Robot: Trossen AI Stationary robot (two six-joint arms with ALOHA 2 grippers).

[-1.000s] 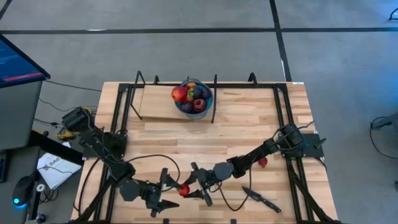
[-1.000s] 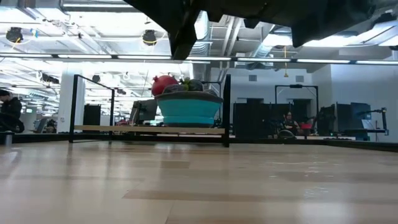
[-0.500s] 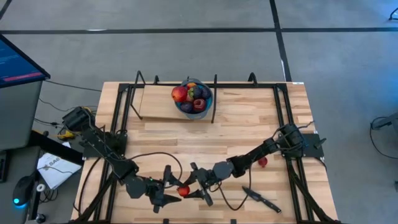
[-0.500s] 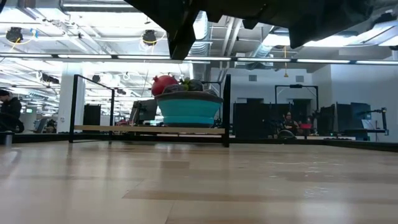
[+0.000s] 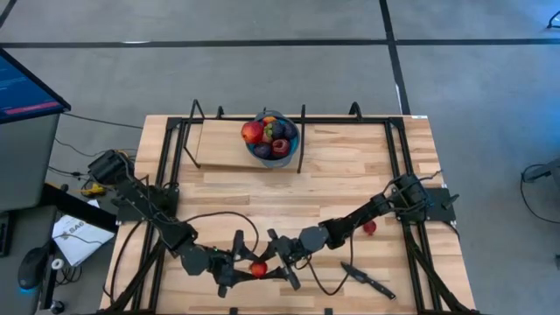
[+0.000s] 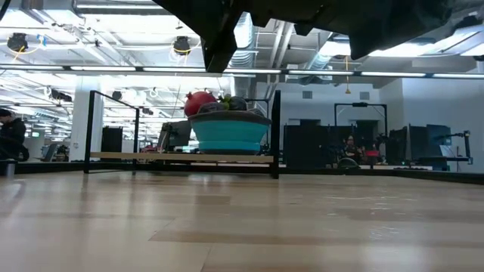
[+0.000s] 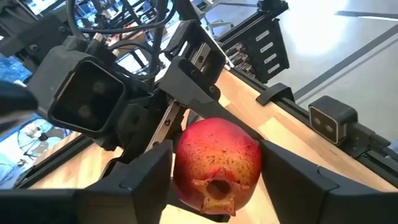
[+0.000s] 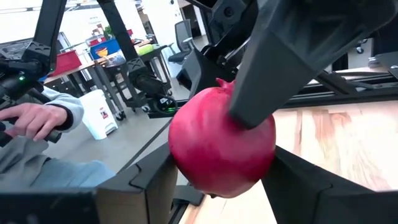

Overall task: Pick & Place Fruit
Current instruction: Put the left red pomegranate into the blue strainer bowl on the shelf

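Note:
A red pomegranate [image 5: 259, 269] hangs in the air over the table's near edge, between both grippers. My left gripper [image 5: 246, 268] comes at it from the table's left, and my right gripper [image 5: 272, 265] from the right. Each is shut on it. In the left wrist view the pomegranate [image 7: 214, 163] shows its crown end. In the right wrist view it [image 8: 217, 146] shows its smooth side. Several more fruits [image 5: 269, 133] lie heaped in the blue bowl [image 6: 227, 130]. One small red fruit [image 5: 370, 227] rests on the table. My left gripper pinches the pomegranate between its two fingers [image 7: 146, 177], at the flanks [image 7: 181, 163] beside the crown, coming level from the table's left. The fruit is lifted clear of the table. My right gripper pinches the same pomegranate between its two fingers [image 8: 287, 177], on the opposite flanks [image 8: 264, 155], coming level from the table's right. One left finger [image 8: 273, 62] lies against the fruit's upper side.
The blue bowl [image 5: 272, 147] stands on a raised board [image 5: 226, 144] at the far edge, inside a black frame [image 6: 91, 128]. A black-handled knife [image 5: 367, 278] lies near the table's near right. Cables [image 5: 210, 223] loop over the tabletop. A person's hand [image 8: 34, 121] shows beyond the table.
My left gripper has moved slightly toward the table's right and closed on the pomegranate. My right gripper has kept the fruit at the same spot above the near edge.

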